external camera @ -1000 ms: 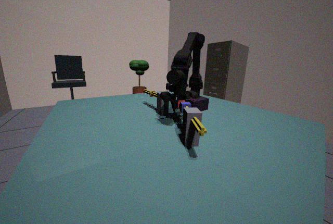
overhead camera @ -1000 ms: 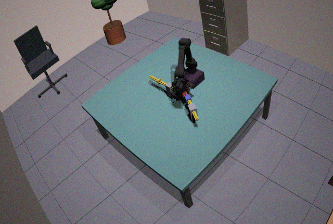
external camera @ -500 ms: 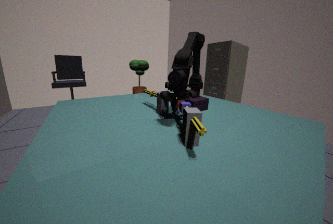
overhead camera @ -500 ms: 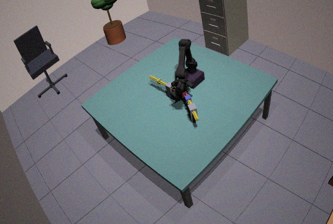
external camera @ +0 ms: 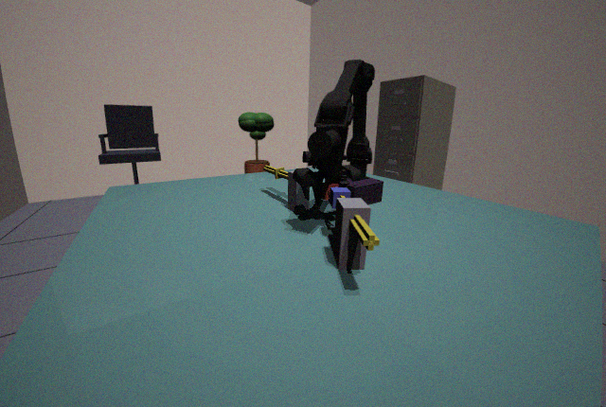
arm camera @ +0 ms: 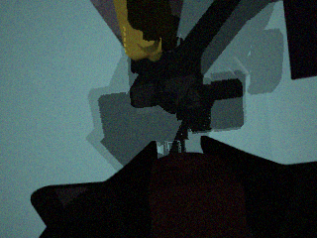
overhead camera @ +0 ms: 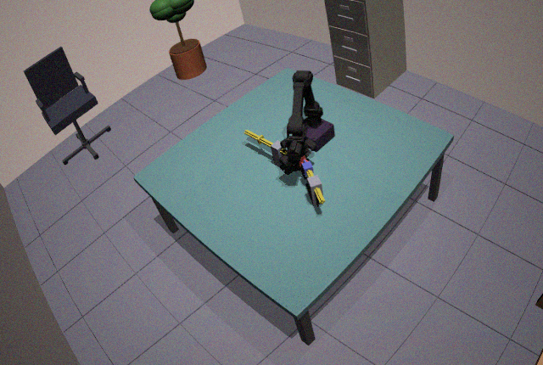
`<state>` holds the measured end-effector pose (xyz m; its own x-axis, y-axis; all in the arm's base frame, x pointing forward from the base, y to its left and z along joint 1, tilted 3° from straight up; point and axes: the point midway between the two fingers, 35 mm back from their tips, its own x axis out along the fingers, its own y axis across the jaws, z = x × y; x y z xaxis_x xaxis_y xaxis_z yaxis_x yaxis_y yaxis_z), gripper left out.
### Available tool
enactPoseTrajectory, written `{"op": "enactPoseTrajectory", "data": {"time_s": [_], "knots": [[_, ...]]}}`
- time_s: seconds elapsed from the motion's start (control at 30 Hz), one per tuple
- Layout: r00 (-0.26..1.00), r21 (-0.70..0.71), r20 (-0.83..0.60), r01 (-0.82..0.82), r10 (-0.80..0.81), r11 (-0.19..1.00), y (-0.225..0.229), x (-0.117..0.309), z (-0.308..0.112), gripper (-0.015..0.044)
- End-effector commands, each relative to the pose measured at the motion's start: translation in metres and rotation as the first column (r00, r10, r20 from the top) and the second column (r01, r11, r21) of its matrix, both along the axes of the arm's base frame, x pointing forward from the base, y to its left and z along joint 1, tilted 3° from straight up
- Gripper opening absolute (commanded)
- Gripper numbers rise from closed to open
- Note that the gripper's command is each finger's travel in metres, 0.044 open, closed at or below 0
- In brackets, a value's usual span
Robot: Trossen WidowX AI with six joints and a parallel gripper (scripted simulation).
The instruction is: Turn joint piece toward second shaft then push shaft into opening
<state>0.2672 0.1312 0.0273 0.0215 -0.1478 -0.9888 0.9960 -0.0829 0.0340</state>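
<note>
My gripper (arm camera: 178, 145) is shut on the red joint piece (overhead camera: 303, 160) (external camera: 333, 190) (arm camera: 198, 198), which looks dark between the fingers in the wrist view. The blue hinge part (overhead camera: 306, 166) (external camera: 339, 192) lies beside it, on the end of the fixed yellow shaft (overhead camera: 319, 195) (external camera: 363, 229). That shaft runs through the near grey block (overhead camera: 314, 182) (external camera: 352, 203). The second yellow shaft (overhead camera: 252, 135) (external camera: 277, 172) (arm camera: 134, 50) runs through the far grey block (overhead camera: 276, 150) (external camera: 292, 192). Its inner end is apart from the joint piece in the wrist view. The opening's exact direction is hidden by the gripper.
The arm's dark purple base (overhead camera: 319, 134) (external camera: 367, 190) stands behind the joint on the green table (overhead camera: 227, 203) (external camera: 195, 294). The far shaft carries a small yellow cross handle (overhead camera: 260, 139). A chair, a potted plant and a filing cabinet stand beyond the table.
</note>
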Motion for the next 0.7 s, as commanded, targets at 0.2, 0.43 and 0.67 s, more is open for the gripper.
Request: {"op": "enactPoseTrajectory", "data": {"time_s": [0.2, 0.43, 0.67], "knots": [[1.000, 0.000, 0.000, 0.000, 0.000, 1.000, 0.0000, 0.0000, 0.0000, 0.0079], [1.000, 0.000, 0.000, 0.000, 0.000, 1.000, 0.0000, 0.0000, 0.0000, 0.0199], [1.000, 0.000, 0.000, 0.000, 0.000, 1.000, 0.0000, 0.0000, 0.0000, 0.0383]]}}
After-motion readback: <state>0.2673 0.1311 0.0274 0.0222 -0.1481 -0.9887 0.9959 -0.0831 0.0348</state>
